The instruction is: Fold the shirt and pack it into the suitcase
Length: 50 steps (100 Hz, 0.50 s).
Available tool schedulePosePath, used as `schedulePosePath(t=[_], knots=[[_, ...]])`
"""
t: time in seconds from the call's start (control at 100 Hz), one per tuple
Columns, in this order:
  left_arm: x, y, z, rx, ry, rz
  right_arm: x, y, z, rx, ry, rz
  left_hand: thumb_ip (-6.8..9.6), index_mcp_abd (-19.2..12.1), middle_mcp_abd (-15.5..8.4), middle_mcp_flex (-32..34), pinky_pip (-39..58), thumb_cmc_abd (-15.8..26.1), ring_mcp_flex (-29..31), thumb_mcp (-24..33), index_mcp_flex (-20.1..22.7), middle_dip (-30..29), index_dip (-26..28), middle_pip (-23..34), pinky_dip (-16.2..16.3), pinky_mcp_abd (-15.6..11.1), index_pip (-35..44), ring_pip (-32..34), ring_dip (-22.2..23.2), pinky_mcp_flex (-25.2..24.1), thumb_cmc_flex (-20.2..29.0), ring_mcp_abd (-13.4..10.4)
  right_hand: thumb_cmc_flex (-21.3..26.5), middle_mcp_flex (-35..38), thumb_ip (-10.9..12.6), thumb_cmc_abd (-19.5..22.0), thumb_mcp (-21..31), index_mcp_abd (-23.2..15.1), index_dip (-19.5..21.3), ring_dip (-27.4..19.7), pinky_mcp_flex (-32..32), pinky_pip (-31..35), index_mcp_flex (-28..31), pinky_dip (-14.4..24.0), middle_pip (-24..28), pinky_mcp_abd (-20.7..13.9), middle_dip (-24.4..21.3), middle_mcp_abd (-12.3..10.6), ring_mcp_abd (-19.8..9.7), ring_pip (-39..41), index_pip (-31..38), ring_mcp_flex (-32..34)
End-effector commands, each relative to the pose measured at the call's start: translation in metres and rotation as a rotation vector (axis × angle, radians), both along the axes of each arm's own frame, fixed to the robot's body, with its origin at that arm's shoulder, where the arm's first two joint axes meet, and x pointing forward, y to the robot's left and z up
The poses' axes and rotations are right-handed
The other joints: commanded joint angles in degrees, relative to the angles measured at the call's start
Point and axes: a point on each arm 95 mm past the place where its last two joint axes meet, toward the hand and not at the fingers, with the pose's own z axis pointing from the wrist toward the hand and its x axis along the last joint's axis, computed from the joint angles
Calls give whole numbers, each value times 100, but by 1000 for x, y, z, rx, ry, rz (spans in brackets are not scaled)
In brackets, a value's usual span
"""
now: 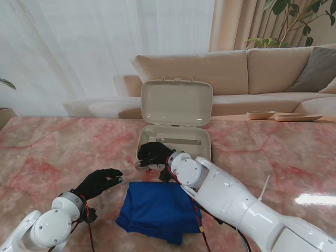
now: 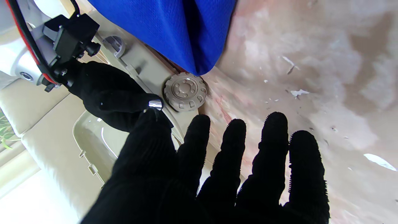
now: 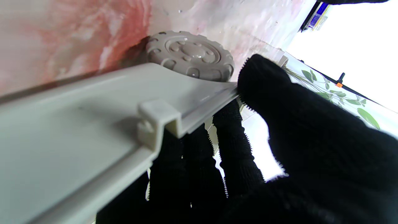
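A folded blue shirt lies on the pink marble table, close to me and just short of the beige suitcase. The suitcase is open, its lid standing upright. My right hand grips the suitcase's near left corner; in the right wrist view the thumb presses on the rim with the fingers underneath, beside a wheel. My left hand hovers open to the left of the shirt, fingers spread. The left wrist view shows the shirt's edge, the wheel and my right hand.
A beige sofa runs behind the table, with a grey cushion at its right end. Shallow wooden dishes sit at the table's far right edge. White curtains hang at the back left.
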Motion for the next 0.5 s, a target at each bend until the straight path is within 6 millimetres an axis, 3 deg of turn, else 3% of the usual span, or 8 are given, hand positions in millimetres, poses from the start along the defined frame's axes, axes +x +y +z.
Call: schedulePosePath(t=[0.0,0.14,0.17,0.37,0.44,0.49], knots=[[-4,1,-5,2,17,7,-3,8,0,9,17,18,64,-113,-42,117,-37,145,-39,-178,72,-54,22,-64,86,124,47,-31,-6,-37,-212,-25,-67,-129,108,215,344,-573,51,-150,-94,-77,-8,-119,-60,-1,-156,-156,69,-153,105,-29],[-4,1,-6,1,19,11,-2,9,1,19,33,8,65,-114,-39,115,-37,146,-40,-173,82,-55,26,-65,84,123,57,-33,-7,-38,-201,-27,-504,-272,191,272,365,-465,298,-211,-234,-134,8,-120,-108,27,-289,-124,95,-276,-378,-173],[-4,1,-6,1,19,12,-2,9,1,19,35,7,66,-108,-42,112,-37,148,-38,-172,79,-55,25,-66,84,123,56,-32,-6,-38,-197,-33,-565,-294,219,274,370,-449,507,-236,-258,-149,60,-107,-118,33,-320,-119,97,-314,-619,-191],[-5,2,-7,0,22,15,-2,9,2,18,43,3,66,-106,-45,116,-37,152,-45,-171,101,-55,29,-64,81,118,72,-35,-7,-38,-180,-30,-939,-385,388,303,423,-369,722,-308,-334,-201,147,-103,-222,70,-380,-93,111,-459,-1073,-274],[-5,2,-7,0,24,15,-2,8,2,19,44,-1,66,-106,-39,119,-34,150,-39,-173,102,-54,29,-61,81,126,73,-32,-6,-34,-179,-28,-1075,-417,536,318,448,-336,894,-334,-375,-222,200,-94,-249,94,-398,-74,127,-513,-1319,-301],[-5,3,-7,-1,23,15,-2,8,3,20,43,-5,66,-95,-43,121,-36,148,-37,-173,106,-53,28,-60,80,127,74,-32,-6,-36,-176,-29,-1214,-444,700,287,472,-320,1229,-355,-396,-237,258,-78,-270,100,-411,-75,125,-560,-1597,-333]])
